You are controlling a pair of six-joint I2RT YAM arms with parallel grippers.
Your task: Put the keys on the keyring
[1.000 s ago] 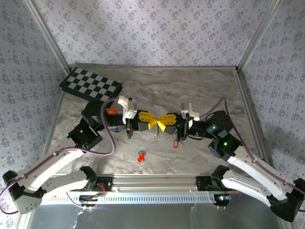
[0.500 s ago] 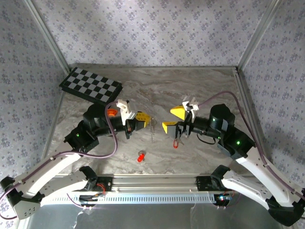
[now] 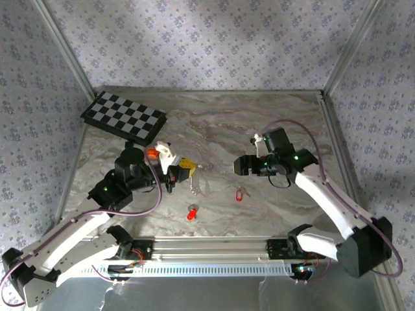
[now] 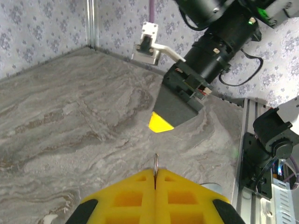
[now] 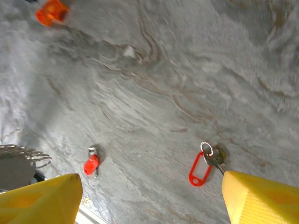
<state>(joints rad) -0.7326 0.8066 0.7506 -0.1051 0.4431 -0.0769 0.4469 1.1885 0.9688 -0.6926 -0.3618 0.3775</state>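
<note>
Nearest your arm bases, one small red key (image 3: 192,212) lies loose on the table (image 3: 259,123). A tagged key (image 3: 240,193) sits just beyond it to the right. Neither is on the keyring (image 4: 155,163), whose thin metal edge pokes out of the left gripper (image 3: 186,168); its pads are pressed together on it, left of centre. Farther right, the right gripper (image 3: 238,166) hangs spread and empty near the tagged key. You look to be at the pick-up step. Next, lower the right gripper over that key and pinch its head, keeping the keyring steady.
</note>
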